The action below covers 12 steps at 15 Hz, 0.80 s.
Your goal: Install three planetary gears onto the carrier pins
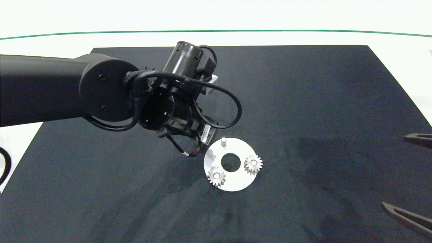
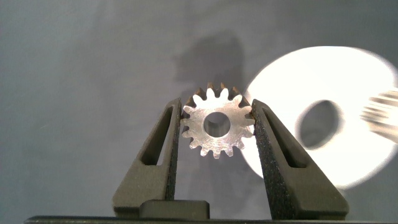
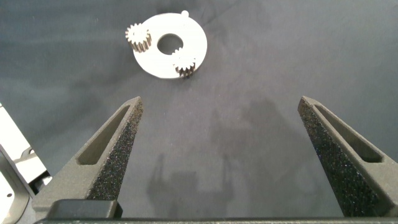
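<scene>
Left arm [image 1: 67, 87] is seen closest to the head camera, reaching in over the dark mat [image 1: 303, 101]. Left pincer [image 2: 216, 124] is clamped on a third gear [image 2: 216, 126], held by its teeth between both fingers, above the mat just beside the white disc [image 1: 236, 184]. Two gears [image 1: 216, 176] [image 1: 253, 164] are seated on pins of the disc; one pin [image 1: 223, 141] is bare. Right pincer [image 3: 217, 118] is spread wide, holding nothing, well apart from the disc near the surface's right edge.
</scene>
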Tool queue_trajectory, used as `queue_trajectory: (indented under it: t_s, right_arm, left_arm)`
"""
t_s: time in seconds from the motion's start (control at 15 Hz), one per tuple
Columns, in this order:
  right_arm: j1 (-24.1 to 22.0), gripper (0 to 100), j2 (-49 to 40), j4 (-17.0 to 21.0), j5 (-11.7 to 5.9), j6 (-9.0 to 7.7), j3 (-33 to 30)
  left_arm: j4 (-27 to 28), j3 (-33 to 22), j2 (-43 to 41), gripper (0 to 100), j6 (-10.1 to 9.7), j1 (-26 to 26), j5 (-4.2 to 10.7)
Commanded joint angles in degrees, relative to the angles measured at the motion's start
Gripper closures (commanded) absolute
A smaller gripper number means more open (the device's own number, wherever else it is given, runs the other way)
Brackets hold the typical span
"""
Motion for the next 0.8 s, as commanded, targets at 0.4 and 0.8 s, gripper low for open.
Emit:
queue_trajectory:
  t_s: [0.4,0.8]
  right_arm:
    - [0.43,0,-1.6,0.18,0.05,-0.85,-0.16]
    - [0.43,0,-1.6,0.18,0.05,-0.85,-0.16]
  left_arm:
    - [0.43,-7.43,6.06,81,3.73,-6.21,0.15]
    - [2.45,-7.51,6.41,81,4.43,-5.15,0.15]
